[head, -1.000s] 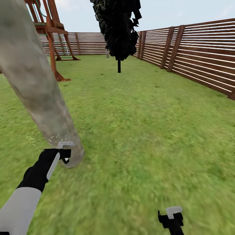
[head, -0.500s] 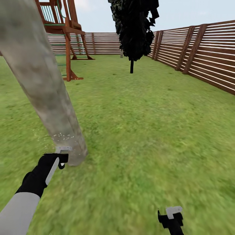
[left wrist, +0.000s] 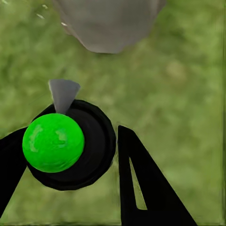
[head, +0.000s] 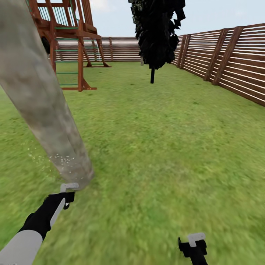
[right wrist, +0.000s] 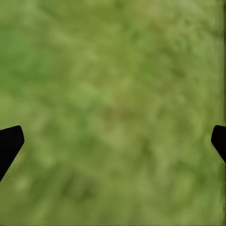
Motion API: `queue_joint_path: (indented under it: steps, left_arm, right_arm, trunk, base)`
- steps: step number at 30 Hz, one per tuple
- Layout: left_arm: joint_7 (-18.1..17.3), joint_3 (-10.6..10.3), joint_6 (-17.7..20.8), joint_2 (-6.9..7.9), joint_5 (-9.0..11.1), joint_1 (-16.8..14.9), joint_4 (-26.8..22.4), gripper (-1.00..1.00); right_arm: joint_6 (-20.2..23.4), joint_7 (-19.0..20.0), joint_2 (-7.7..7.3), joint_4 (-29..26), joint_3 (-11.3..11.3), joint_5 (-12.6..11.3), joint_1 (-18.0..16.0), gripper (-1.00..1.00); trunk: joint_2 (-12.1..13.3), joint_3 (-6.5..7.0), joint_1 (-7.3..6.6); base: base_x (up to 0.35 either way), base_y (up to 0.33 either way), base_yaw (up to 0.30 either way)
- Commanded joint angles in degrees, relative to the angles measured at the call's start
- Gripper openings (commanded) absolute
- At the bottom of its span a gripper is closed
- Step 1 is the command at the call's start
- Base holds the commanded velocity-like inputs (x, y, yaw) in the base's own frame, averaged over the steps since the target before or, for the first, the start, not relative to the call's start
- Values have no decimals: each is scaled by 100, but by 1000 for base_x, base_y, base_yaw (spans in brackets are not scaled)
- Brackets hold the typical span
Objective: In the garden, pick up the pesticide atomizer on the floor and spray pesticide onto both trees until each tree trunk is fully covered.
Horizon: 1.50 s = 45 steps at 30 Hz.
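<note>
The left gripper (head: 66,197) sits low over the grass, and between its 2 black fingers (left wrist: 141,188) is the atomizer (left wrist: 66,146), a black round body with a bright green ball on top and a grey nozzle pointing away from the wrist. The fingers close in on either side of that body, so the gripper is holding the atomizer. In the head view the grey piece just above the black hand is part of the gripper itself.

Right ahead of the nozzle, very near but not touching, stands the foot of 1 thick tree trunk (head: 44,106), blotchy grey-brown and leaning up and away to the left of the hand. A scatter of tiny white specks of pesticide (head: 64,160) lies on the lowest part of the bark and on the grass just left of it, directly above the gripper in the head view.

The right gripper (head: 194,246) hangs well off to the right of the trunk, over bare grass. Its 2 finger tips (right wrist: 9,143) stand far apart at the edges of the wrist view with nothing between them, so it is spread wide.

All around is green lawn (head: 165,147). Far beyond the left hand rises a red-brown wooden play frame (head: 70,44) with green rungs; a small dark-leaved tree (head: 158,29) stands further back, and a brown slat fence (head: 228,59) runs along the right and the back.
</note>
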Motion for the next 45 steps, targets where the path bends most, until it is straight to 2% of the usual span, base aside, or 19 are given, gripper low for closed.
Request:
queue_joint_path:
  steps: [1,2,5,6,10,20,36,45]
  left_arm:
    - [42,13,24,7,55,-2,50,-100]
    - [42,69,21,16,52,-2,76,-100]
    - [36,442,5,30,13,-2,109,-100]
    - [28,460,4,16,3,-2,110,-100]
    - [13,455,3,-46,7,46,104,-100]
    - [21,458,3,-73,13,59,112,-100]
    - [21,458,3,-66,6,59,103,-100]
    - [29,465,3,-66,5,59,103,-100]
  right_arm:
    - [-18,-14,2,6,-47,59,-4,100]
    - [-18,-14,-1,2,-47,55,-4,100]
    - [-18,-20,4,-1,-47,52,-4,100]
    - [-18,-22,4,-1,-47,52,-4,100]
    - [-18,-23,5,0,-47,51,-4,100]
    - [-18,-23,5,5,-47,51,-4,100]
    - [-18,-22,5,8,-47,51,-4,100]
    - [-18,-23,5,7,-47,51,-4,100]
  trunk:
    - [-2,-4,1]
    - [-2,-4,1]
    - [-2,-4,1]
    - [-2,-4,1]
    - [-2,-4,1]
    - [-2,-4,1]
    - [-2,-4,1]
    - [-2,-4,1]
  base:
    - [163,-255,0]
    - [160,-255,0]
    - [148,-255,88]
    - [139,-255,244]
    - [123,-255,270]
    - [191,-229,268]
    - [59,-257,15]
    - [2,-274,256]
